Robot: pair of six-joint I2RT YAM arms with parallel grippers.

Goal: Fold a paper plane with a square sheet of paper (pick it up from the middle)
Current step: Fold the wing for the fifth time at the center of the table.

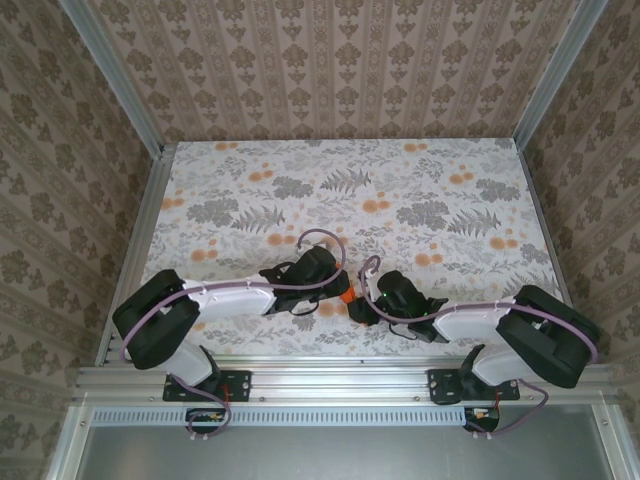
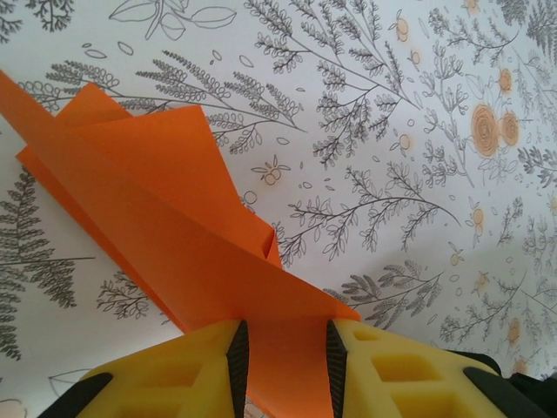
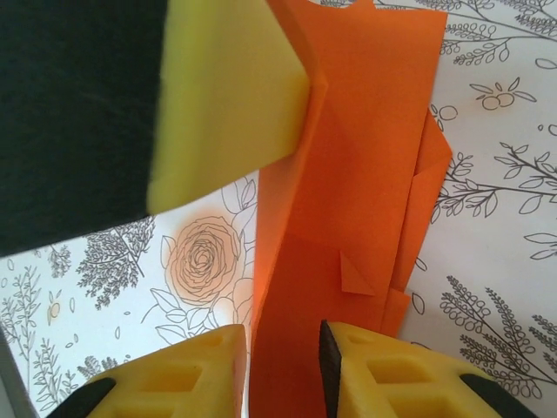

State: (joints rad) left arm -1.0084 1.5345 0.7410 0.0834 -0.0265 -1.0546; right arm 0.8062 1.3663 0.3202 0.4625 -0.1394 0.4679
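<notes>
The square sheet of paper [image 2: 174, 218] is bright orange and folded into a long shape with layered triangular flaps. It lies on the flowered table between the two arms [image 1: 346, 295]. My left gripper [image 2: 285, 366] stands partly open, and the paper runs across the gap and under both yellow fingers. My right gripper [image 3: 280, 366] is also open over the other end of the paper [image 3: 365, 157], with the sheet passing between its fingers. One yellow finger of the left gripper [image 3: 226, 96] touches the paper's raised left edge. Both grippers meet near the table's front middle [image 1: 340, 290], [image 1: 362, 305].
The table [image 1: 420, 190] is covered in a grey fern and pale orange flower print. Patterned walls stand at the back and both sides. A metal rail [image 1: 340, 380] runs along the near edge by the arm bases.
</notes>
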